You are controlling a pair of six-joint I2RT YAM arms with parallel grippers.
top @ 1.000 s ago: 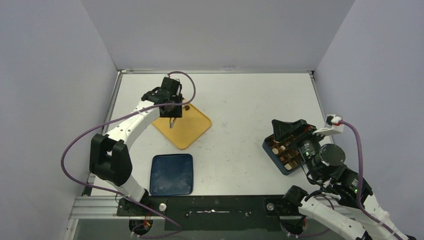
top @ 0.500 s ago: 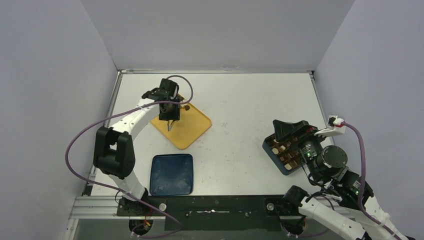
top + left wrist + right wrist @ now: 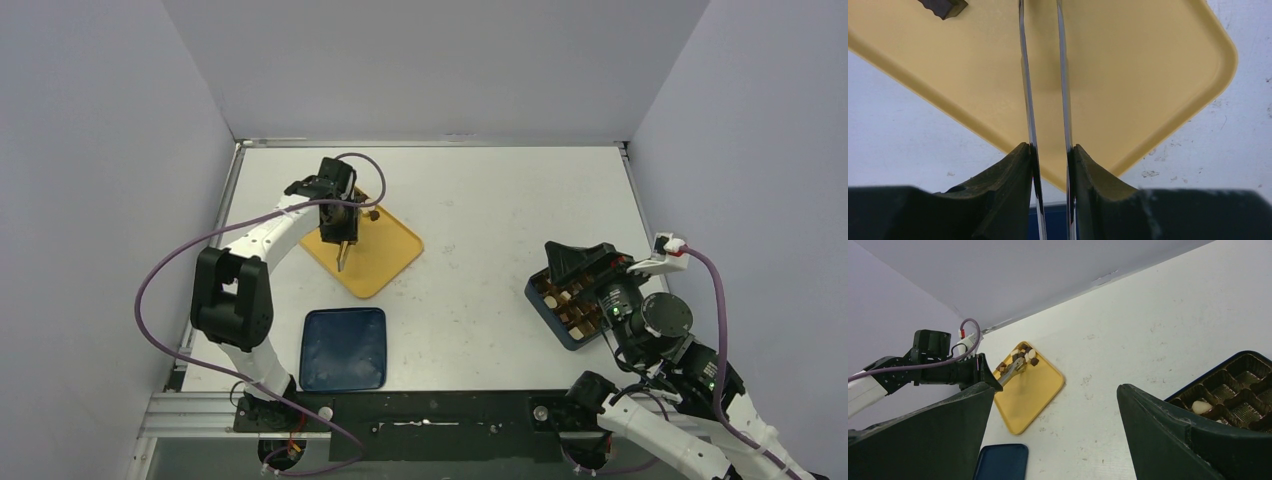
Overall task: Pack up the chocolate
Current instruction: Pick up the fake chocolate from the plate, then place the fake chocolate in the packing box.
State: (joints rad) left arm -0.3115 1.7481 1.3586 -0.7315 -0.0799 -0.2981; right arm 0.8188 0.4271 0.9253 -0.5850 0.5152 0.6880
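Observation:
My left gripper (image 3: 337, 215) (image 3: 1048, 147) is shut on the long metal tongs (image 3: 1064, 80), one finger pressed on each blade, above the yellow tray (image 3: 385, 262). Both blades run off the top of the left wrist view, so their tips are hidden there. One dark chocolate (image 3: 943, 6) lies on the tray (image 3: 1148, 65) beside them. The right wrist view shows a small heap of chocolate (image 3: 1021, 357) at the tray's far corner, with the tongs (image 3: 1013, 371) reaching toward it. My right gripper (image 3: 582, 262) (image 3: 1055, 385) is open and empty over the chocolate box (image 3: 560, 320).
A dark blue lid (image 3: 343, 348) (image 3: 1002, 462) lies flat near the front edge, just in front of the yellow tray. The box's brown cups (image 3: 1243, 385) hold a cream-white piece (image 3: 1202, 406). Grey walls stand at the table's left, back and right.
The left arm has shifted slightly, with its elbow swinging in. The tongs' blades have been pressed closer together. The right arm has barely moved.

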